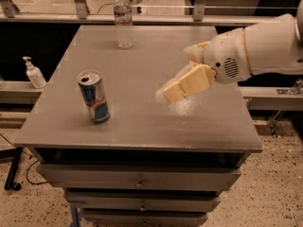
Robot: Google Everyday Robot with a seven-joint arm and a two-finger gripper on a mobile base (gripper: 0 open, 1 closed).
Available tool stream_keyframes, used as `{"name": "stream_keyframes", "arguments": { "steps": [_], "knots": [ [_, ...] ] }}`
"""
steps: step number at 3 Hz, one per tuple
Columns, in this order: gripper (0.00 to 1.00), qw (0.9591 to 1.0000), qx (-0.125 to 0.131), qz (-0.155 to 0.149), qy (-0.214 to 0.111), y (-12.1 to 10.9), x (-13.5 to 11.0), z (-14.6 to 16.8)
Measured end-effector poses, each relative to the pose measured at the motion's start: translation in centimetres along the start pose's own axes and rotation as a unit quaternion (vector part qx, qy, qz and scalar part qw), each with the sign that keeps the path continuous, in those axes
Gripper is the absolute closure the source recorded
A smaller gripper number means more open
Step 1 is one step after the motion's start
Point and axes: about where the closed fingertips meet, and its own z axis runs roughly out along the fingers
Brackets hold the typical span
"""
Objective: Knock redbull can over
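The redbull can (pixel 94 96), blue and silver with an open silver top, stands upright on the left part of the grey table (pixel 142 126). My gripper (pixel 163 95), with cream fingers on a white arm, reaches in from the right and hangs over the middle of the table. It is to the right of the can, apart from it by about a can's height, and holds nothing.
A clear plastic water bottle (pixel 123 19) stands at the table's far edge. A white pump bottle (pixel 34 73) sits on a ledge left of the table. Drawers run below the table's front edge. My arm hides the spot where an orange ball lay.
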Motion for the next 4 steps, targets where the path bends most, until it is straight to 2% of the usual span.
{"name": "stream_keyframes", "arguments": {
  "steps": [1, 2, 3, 4],
  "knots": [
    [0.0, 1.0, -0.001, 0.0, 0.002, 0.1, 0.1, 0.0],
    [0.0, 0.9999, -0.004, -0.002, -0.013, 0.6, 0.5, 0.5],
    [0.0, 0.9985, -0.014, 0.003, -0.053, 1.6, 2.2, 3.7],
    [0.0, 0.9951, -0.033, -0.004, -0.093, 2.4, 3.5, 8.8]
  ]
}}
